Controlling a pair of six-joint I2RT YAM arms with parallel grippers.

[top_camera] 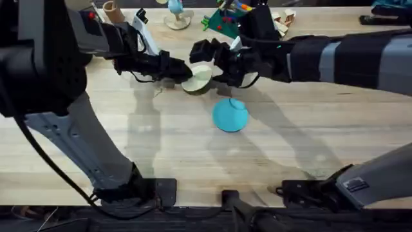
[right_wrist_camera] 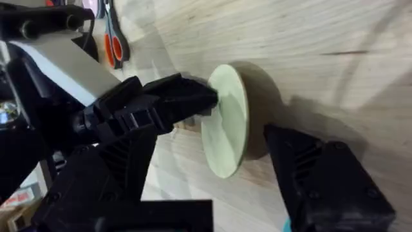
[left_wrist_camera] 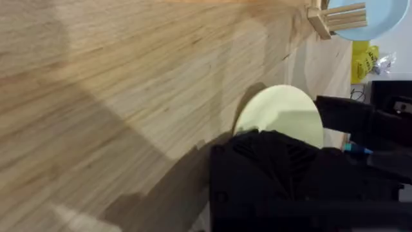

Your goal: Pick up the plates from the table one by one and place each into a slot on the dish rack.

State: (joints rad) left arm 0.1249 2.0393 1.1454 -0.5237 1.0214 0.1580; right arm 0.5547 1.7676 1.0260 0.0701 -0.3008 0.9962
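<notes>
A pale wooden table (top_camera: 129, 142) of long planks is filling most of the overhead view, with soft arm shadows lying across it. Along the far edge small items are sitting: a little stand with a blue top (top_camera: 175, 14), a green toy-brick board (top_camera: 222, 22), and something dark at the far right corner (top_camera: 385, 19).

Near the middle of the table, toward the far side, a cream plate (top_camera: 198, 78) is standing tilted on its edge rather than lying flat. The two arms are meeting around it. The left gripper (top_camera: 175, 69) is reaching in from the left and its black fingers are pinching the plate's left edge. The right gripper (top_camera: 219, 61) is reaching in from the right, its jaws spread open, with one finger on each side of the plate; whether they are touching it cannot be told. In the right wrist view the cream plate (right_wrist_camera: 226, 121) is showing edge-on, with the left gripper (right_wrist_camera: 206, 100) clamped on its rim.

A turquoise plate (top_camera: 230, 115) is lying flat on the table just nearer than the cream one, apart from both grippers.

In the left wrist view, beyond the cream plate (left_wrist_camera: 283, 117), a corner of the wooden dish rack (left_wrist_camera: 335, 18) is showing, with a pale blue plate (left_wrist_camera: 380, 16) sitting in it.
</notes>
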